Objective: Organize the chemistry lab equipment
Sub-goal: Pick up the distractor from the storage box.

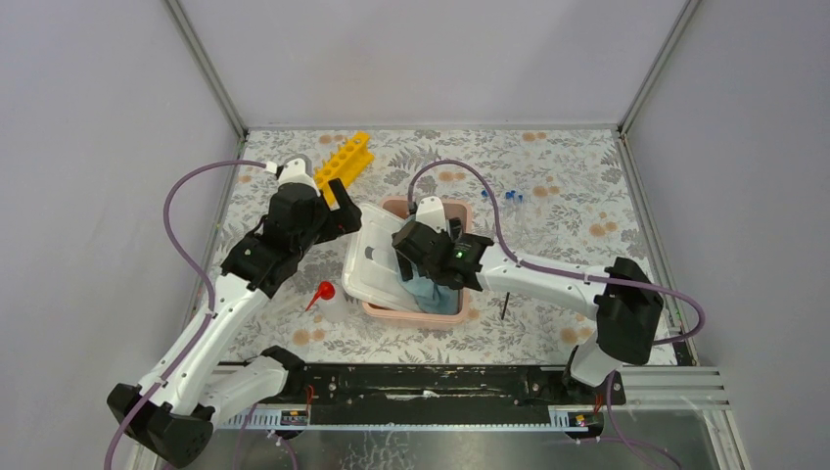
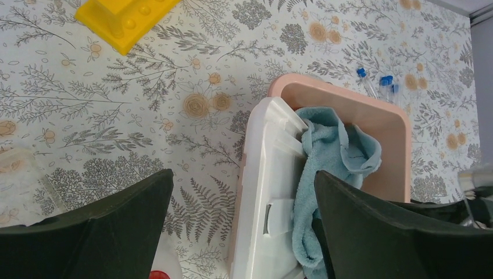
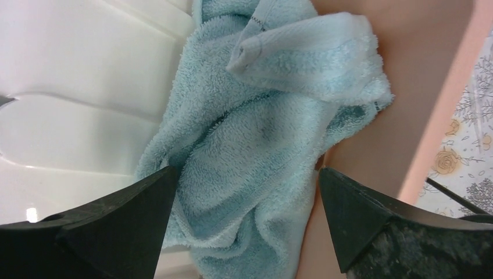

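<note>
Left gripper (image 2: pixel 243 180) spread, yellow rack (image 2: pixel 122 20) near it; right gripper (image 3: pixel 244 177) spread above towel (image 3: pixel 261 116).

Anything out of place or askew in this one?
The white lid sits askew, only partly covering the pink bin, with a blue towel crumpled inside. Loose blue-capped tubes lie nearby.

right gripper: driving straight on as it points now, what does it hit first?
Most likely the light blue towel bunched in the pink bin; it fills the view between the fingers of the open right gripper. How far off is unclear.
</note>
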